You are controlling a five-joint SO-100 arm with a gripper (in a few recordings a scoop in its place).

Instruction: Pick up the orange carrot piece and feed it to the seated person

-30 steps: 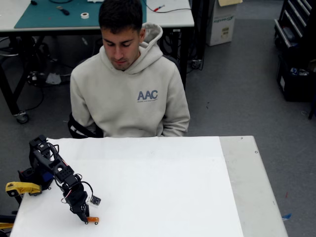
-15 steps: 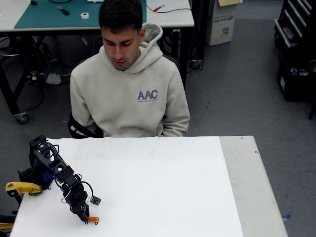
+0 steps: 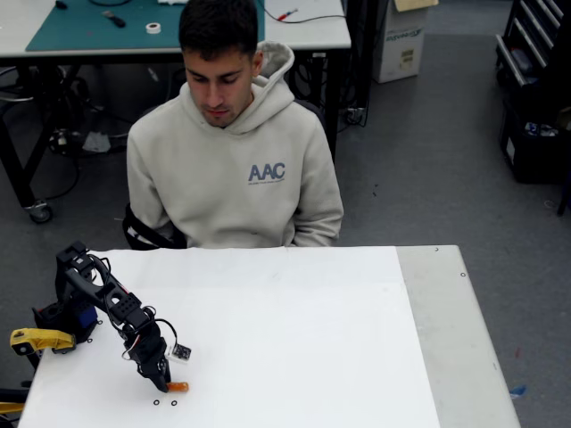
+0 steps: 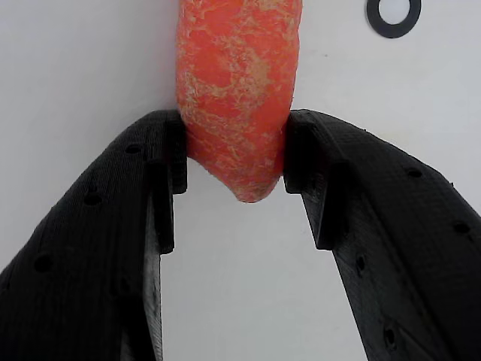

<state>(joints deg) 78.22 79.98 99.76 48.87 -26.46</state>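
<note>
Gripper (image 3: 166,385) and orange carrot piece (image 3: 177,387): since the earlier frame both have shifted slightly right and away, uncovering two small black rings (image 3: 164,403) on the white table (image 3: 294,339). Fingers (image 4: 135,226) pinch the carrot piece (image 4: 239,98) between their tips; its far end is cut off at the wrist view's top edge. Seated person (image 3: 232,152): behind the table's far edge, lower body hidden.

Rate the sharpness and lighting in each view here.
Wrist view: orange carrot piece sharp between the gripper fingers, even light, no glare. Fixed view: soft, flat light, carrot tiny, seated person clear, white table bright.

Orange carrot piece (image 4: 237,98) pinched; seated person (image 3: 234,160) upright.
</note>
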